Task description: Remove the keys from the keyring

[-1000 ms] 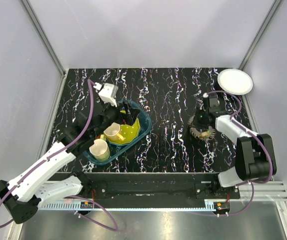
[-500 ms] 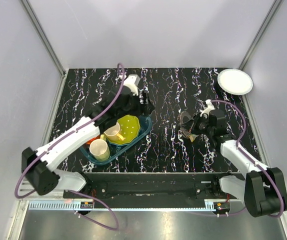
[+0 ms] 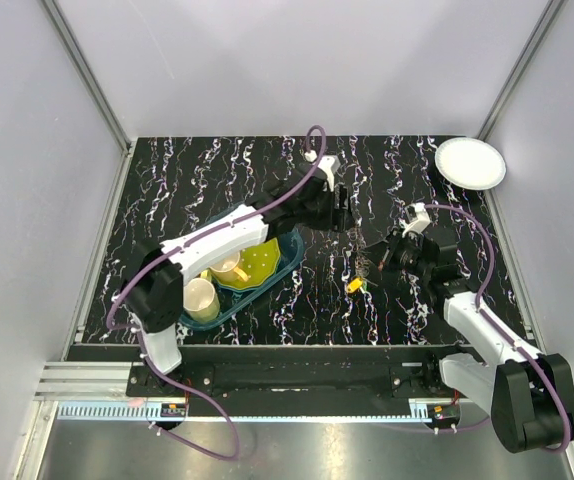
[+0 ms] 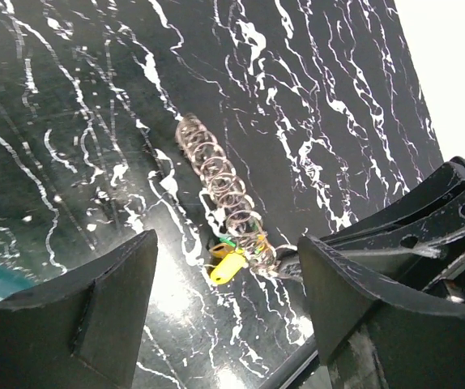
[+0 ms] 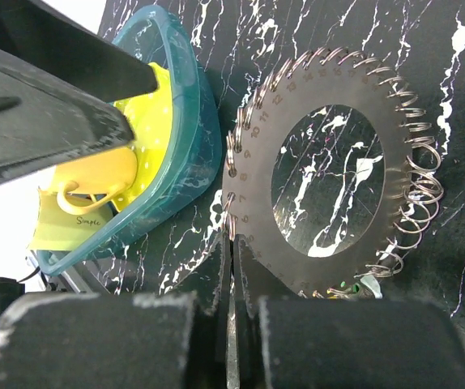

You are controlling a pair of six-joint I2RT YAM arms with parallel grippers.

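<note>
Right hand (image 5: 232,253) was clenched on the lower rim of the flat grey-brown metal keyring (image 5: 253,203), a wide-holed disc fringed all round with small wire loops. From above, the keyring sat over mid-tabletop, between the two hands and just right of the teal oval plastic tray (image 3: 289,252). A small yellow plastic tag (image 4: 228,264) hung from the loops close to the right hand's grip (a green speck beside it was too small to identify). Could not tell whether the keyring touched the black, white-veined marble tabletop (image 3: 167,190).

Left hand (image 3: 344,212) was released, its fingers (image 4: 87,316) wide apart and grasping nothing. Its wrist view showed the keyring edge-on between them, apart from both.

The tray held a yellow scalloped plastic plate (image 3: 257,262), a pale yellow handled cup (image 3: 229,266) and a second pale yellow cup (image 3: 199,299). A round white plate (image 3: 470,162) lay at the far right corner, well apart from everything else.
</note>
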